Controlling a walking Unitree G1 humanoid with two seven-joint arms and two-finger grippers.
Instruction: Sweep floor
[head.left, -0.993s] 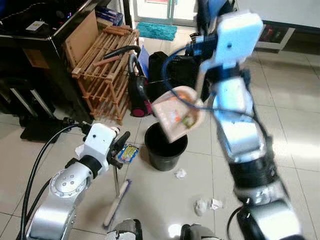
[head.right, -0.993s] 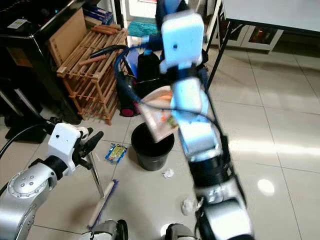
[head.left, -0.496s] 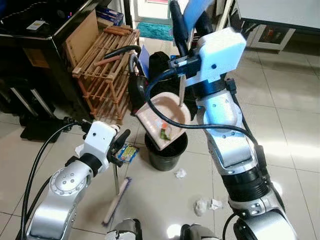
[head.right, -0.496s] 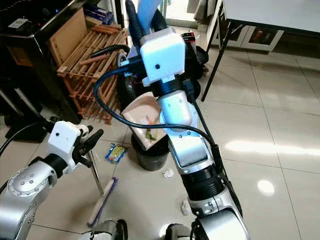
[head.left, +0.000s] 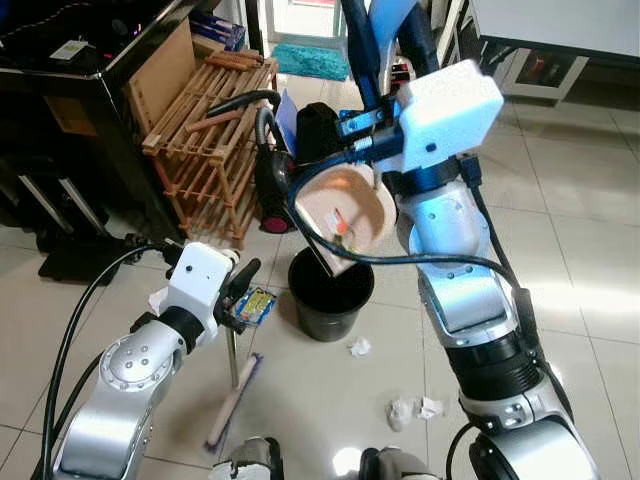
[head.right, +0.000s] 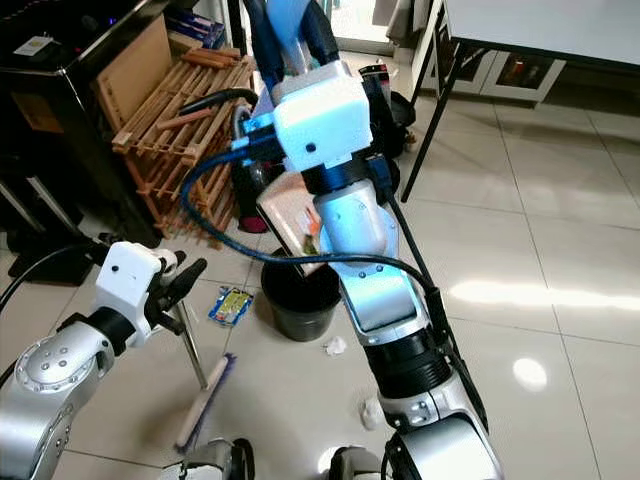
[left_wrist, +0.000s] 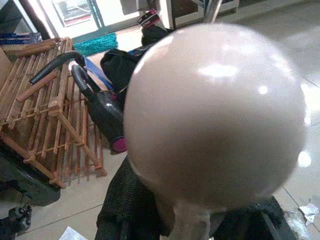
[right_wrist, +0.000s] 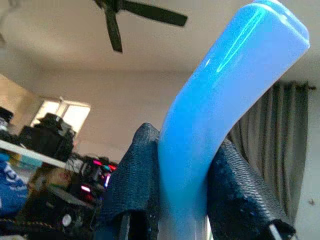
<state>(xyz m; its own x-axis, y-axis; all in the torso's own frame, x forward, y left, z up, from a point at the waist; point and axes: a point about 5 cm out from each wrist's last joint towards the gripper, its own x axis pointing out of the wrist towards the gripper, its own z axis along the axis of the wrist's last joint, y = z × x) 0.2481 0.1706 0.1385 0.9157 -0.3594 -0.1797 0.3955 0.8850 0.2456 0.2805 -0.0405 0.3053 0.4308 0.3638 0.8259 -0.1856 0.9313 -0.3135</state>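
Note:
My right gripper (head.left: 386, 35) is raised high and shut on the blue handle (right_wrist: 220, 100) of a beige dustpan (head.left: 350, 215). The pan hangs steeply tilted over a black bin (head.left: 330, 295), with small orange and green scraps still lying in it. My left gripper (head.left: 240, 285) is shut on the thin broom stick (head.left: 233, 355), and the broom head (head.left: 232, 405) rests on the tiles. In the left wrist view the stick's rounded pink top (left_wrist: 215, 115) looms between the black fingers (left_wrist: 130, 200). Crumpled paper scraps (head.left: 358, 347) (head.left: 415, 408) lie on the floor beside the bin.
A colourful wrapper (head.left: 256, 305) lies left of the bin. Behind it stand a wooden rack (head.left: 205, 130), a black and pink vacuum cleaner (head.left: 275, 180) and a black bag (head.left: 318, 125). A table leg (head.right: 425, 110) slants at the right, with open tiles beyond.
My right wrist has turned, swinging the blue handle upward and tipping the dustpan steeper above the bin. The left arm and broom have stayed put.

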